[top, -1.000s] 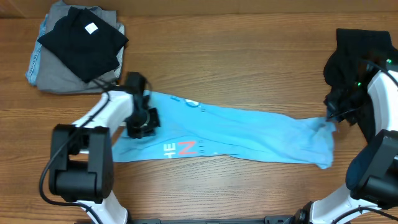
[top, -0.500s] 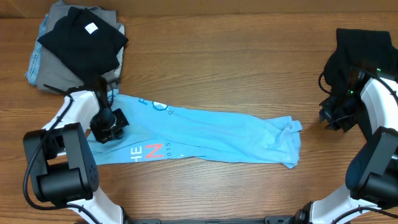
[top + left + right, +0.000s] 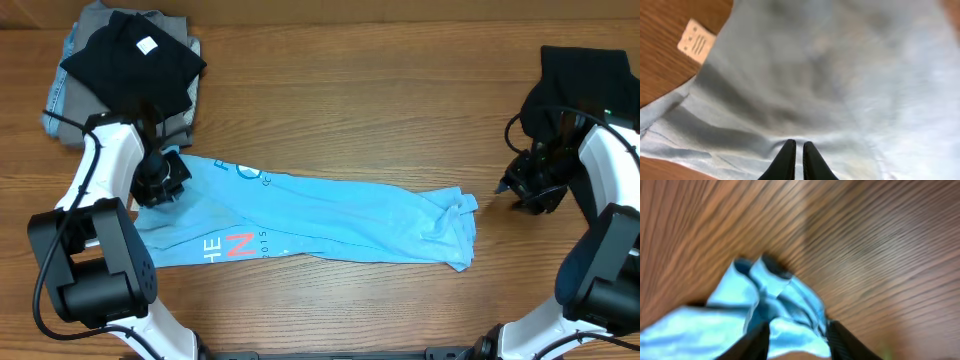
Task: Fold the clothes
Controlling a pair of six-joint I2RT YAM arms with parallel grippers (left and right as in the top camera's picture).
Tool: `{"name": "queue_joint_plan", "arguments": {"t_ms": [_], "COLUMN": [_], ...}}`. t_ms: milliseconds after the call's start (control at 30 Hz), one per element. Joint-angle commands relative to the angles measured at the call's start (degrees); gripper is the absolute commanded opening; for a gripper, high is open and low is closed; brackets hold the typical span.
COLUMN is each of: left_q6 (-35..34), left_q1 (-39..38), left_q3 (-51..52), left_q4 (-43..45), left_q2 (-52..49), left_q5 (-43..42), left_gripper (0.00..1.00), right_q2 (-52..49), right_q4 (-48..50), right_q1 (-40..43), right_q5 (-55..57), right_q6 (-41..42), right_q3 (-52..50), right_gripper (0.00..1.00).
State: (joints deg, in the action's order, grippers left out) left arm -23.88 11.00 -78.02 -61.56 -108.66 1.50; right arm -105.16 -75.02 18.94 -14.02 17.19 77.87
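Observation:
The clothes, a light blue T-shirt (image 3: 330, 215) folded into a long strip, lie across the wooden table with white and red letters (image 3: 232, 246) near the left end. My left gripper (image 3: 160, 185) hovers over the strip's upper left corner. In the left wrist view its fingertips (image 3: 796, 145) stand almost together, above the puckered blue fabric (image 3: 840, 75). My right gripper (image 3: 510, 190) hovers just right of the shirt's bunched right end (image 3: 462, 215), apart from it. The right wrist view shows its jaws (image 3: 797, 330) partly open above that crumpled end (image 3: 775, 300).
A pile of folded grey and black garments (image 3: 125, 75) lies at the back left, close behind my left arm. A black garment (image 3: 580, 85) lies at the back right by the right arm. A small tan label (image 3: 696, 41) shows beside the shirt's edge.
The left gripper has dragged the shirt leftward. The right gripper let go of the shirt's right end and opened, and the shirt slid away from it.

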Motion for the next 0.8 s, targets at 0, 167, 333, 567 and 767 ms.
{"name": "queue_joint_plan", "arguments": {"t_ms": [0,167,333,567,767], "left_q6": [-0.57,-0.28,0.11,1.20,1.18], "left_q1": [-1.07,-1.07,-1.07,-1.07,-1.07], "left_q3": [-1.79,-1.75,-1.75,-1.75,-1.75], "left_q4": [0.00,-0.46,-0.63,-1.16,-1.22], "left_q2": [0.79,0.79,0.79,0.79,0.79], "left_q5": [-1.38,-1.31,-1.31,-1.31,-1.33], "left_gripper": [0.11,0.13,0.14,0.14,0.14], "right_q2": [0.59,0.57,0.57,0.52,0.52], "right_q4": [-0.66,-0.68,2.62,6.03,6.43], "right_q1": [-1.81,-8.00,-12.76,-13.46,-13.51], "right_q5": [-3.67,-3.67,-3.67,-3.45,-3.48], "right_q6": [-4.17,-4.13,-3.43,-0.68,-0.66], "right_q3": [-0.33,-1.73,-4.09,-7.04,-7.10], "right_gripper": [0.39,0.48,0.63,0.67,0.66]}}
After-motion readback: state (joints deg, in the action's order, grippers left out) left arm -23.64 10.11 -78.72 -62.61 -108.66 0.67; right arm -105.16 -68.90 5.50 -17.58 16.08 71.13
